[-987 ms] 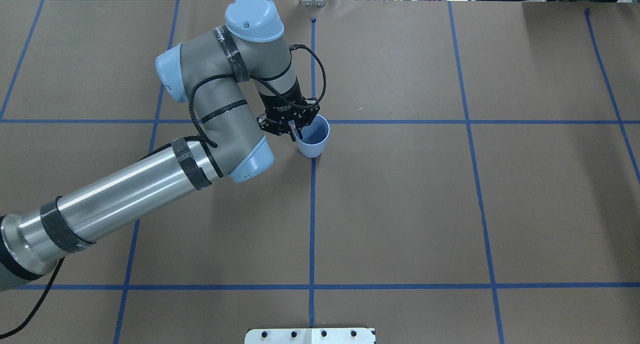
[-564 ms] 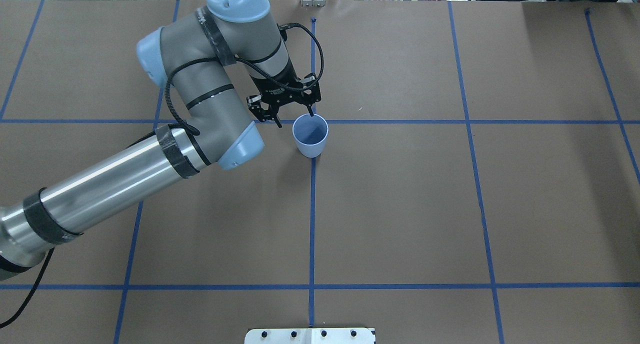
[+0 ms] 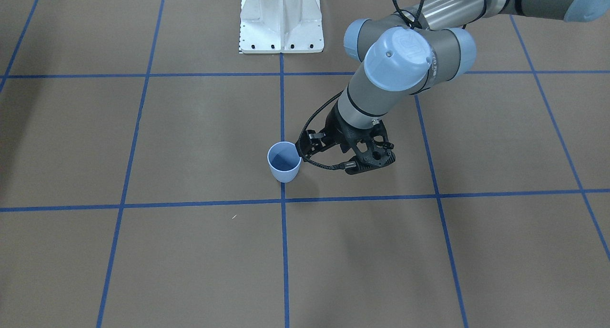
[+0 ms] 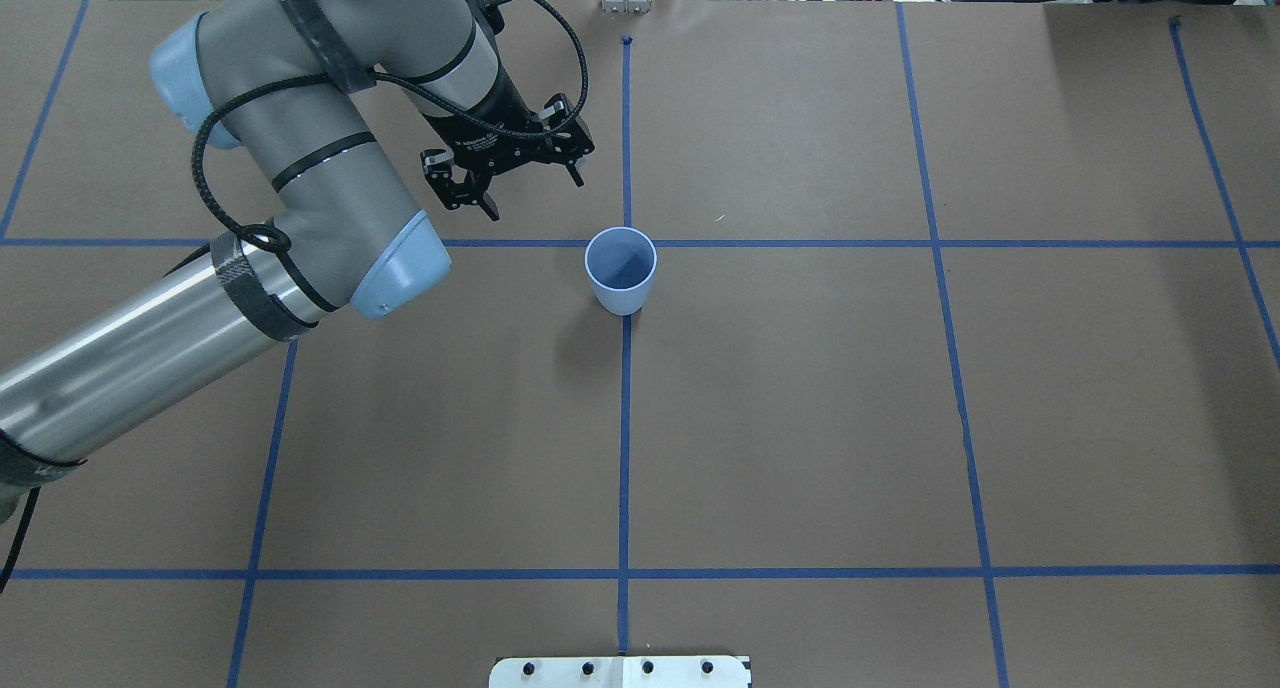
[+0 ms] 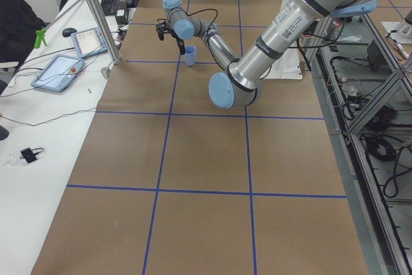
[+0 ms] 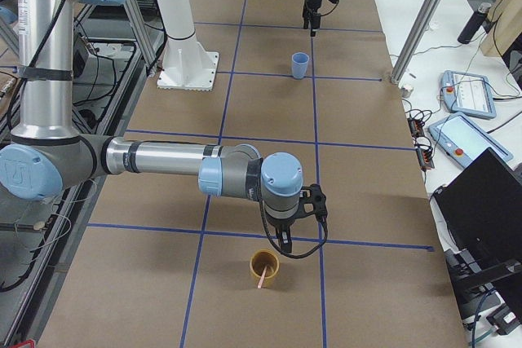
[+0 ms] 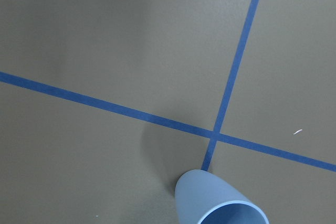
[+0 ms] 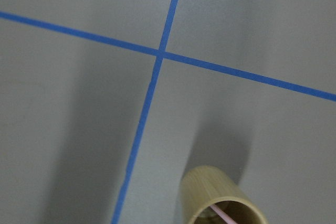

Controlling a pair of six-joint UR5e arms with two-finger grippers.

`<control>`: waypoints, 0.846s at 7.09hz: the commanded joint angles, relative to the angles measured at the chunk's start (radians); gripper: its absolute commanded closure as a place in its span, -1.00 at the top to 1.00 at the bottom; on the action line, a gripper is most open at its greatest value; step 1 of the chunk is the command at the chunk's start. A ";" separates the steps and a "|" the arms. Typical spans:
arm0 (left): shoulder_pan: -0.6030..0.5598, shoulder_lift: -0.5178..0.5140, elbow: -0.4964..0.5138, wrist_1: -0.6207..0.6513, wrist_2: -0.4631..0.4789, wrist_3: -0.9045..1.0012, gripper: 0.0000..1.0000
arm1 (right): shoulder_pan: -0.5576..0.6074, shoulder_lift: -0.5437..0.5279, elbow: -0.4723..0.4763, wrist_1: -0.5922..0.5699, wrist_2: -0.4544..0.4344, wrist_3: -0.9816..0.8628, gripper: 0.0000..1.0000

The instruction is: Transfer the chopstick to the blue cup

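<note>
The blue cup [image 4: 621, 286] [image 3: 284, 173] stands upright on a tape crossing, and its inside shows only blue. My left gripper [image 4: 535, 196] [image 3: 336, 157] hangs open and empty a little to the far left of it. The cup [image 7: 218, 203] sits at the bottom edge of the left wrist view. At the table's other end a pale-pink chopstick [image 6: 260, 278] [image 8: 223, 214] leans inside a tan cup [image 6: 263, 266] [image 8: 210, 192]. My right gripper [image 6: 284, 247] hovers just above that tan cup; it is open.
Brown paper with blue tape lines covers the table. The white robot base plate [image 3: 281, 23] sits at the table's near edge by the robot. A metal post [image 6: 424, 22] and tablets [image 6: 469, 91] stand on the white side bench.
The left gripper was at the blue cup's rim with its fingers close together. It opened, then drew back up and to the far left. The cup stayed put.
</note>
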 commanded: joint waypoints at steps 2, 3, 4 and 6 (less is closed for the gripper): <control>-0.005 0.034 -0.065 0.031 0.002 0.005 0.97 | 0.003 0.051 -0.184 -0.002 -0.115 -0.551 1.00; -0.005 0.035 -0.072 0.031 0.002 0.005 0.97 | -0.009 0.073 -0.212 -0.034 -0.180 -0.631 1.00; -0.006 0.052 -0.101 0.031 0.002 0.005 0.97 | 0.004 0.110 -0.202 -0.121 -0.213 -0.679 1.00; -0.006 0.078 -0.140 0.030 0.004 0.005 0.97 | 0.045 0.109 -0.194 -0.149 -0.225 -0.726 0.94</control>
